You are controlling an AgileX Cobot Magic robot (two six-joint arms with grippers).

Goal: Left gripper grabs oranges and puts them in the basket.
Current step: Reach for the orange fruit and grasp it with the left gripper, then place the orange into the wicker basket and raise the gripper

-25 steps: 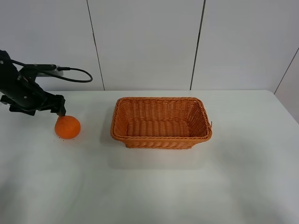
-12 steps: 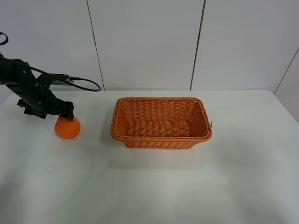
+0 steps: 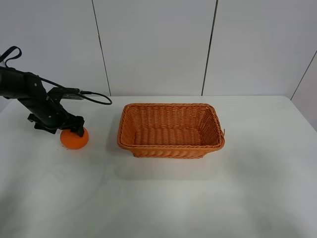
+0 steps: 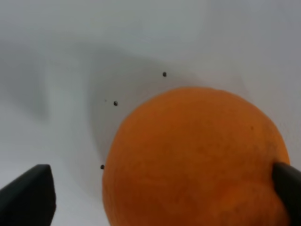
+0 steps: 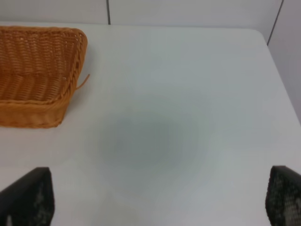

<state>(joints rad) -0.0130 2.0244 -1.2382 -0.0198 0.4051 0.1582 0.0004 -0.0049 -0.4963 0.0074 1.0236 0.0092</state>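
Your black claw-ended left gripper (image 3: pixel 75 130) has dropped in the last second over the round bright-orange fruit (image 4: pixel 193 160), jaws spread either side, not yet clamped. The fruit sits on the white table (image 3: pixel 158 198), apart from the orange-brown woven wicker basket (image 3: pixel 171 148); closing looks next.

Our left arm (image 3: pixel 24 90) is matte black, built of chunky, rounded links. A thin black cable (image 3: pixel 97 99) curves off it, and a second black loop (image 3: pixel 11 51) shows further back. The left hand (image 3: pixel 75 130) is a small black claw with blunt, dark fingers (image 4: pixel 28 197). The right hand (image 5: pixel 155 200) has black fingers too, their surface finely speckled and grainy.
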